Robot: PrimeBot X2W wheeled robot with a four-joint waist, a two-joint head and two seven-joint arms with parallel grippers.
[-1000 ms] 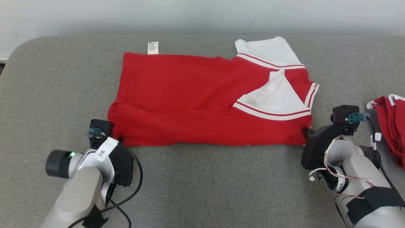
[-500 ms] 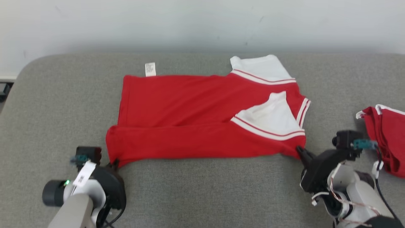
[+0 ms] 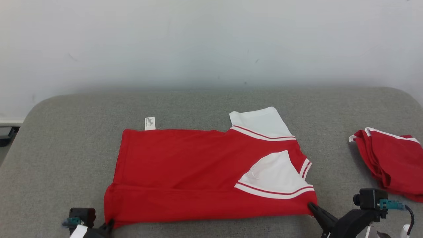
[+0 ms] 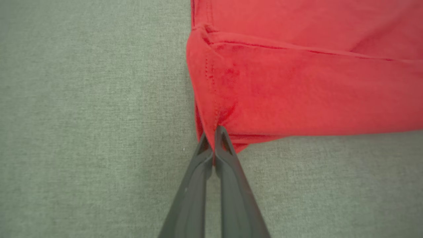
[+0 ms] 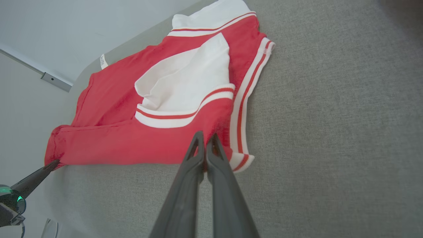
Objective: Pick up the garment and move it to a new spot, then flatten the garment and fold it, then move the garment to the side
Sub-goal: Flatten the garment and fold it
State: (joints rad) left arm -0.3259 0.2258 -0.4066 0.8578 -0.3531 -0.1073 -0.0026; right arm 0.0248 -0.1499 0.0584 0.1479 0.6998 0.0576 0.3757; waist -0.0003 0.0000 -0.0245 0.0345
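Two near corners of the red and white garment (image 3: 185,165) are pinched: the left jaws, pressed together, grip its near left corner, and the right jaws, likewise closed, grip the near right corner beside the striped trim (image 5: 243,109). The garment lies spread on the grey worktop (image 3: 59,138), near edge folded over. Another red cloth (image 3: 390,158) lies bunched well apart on the right.
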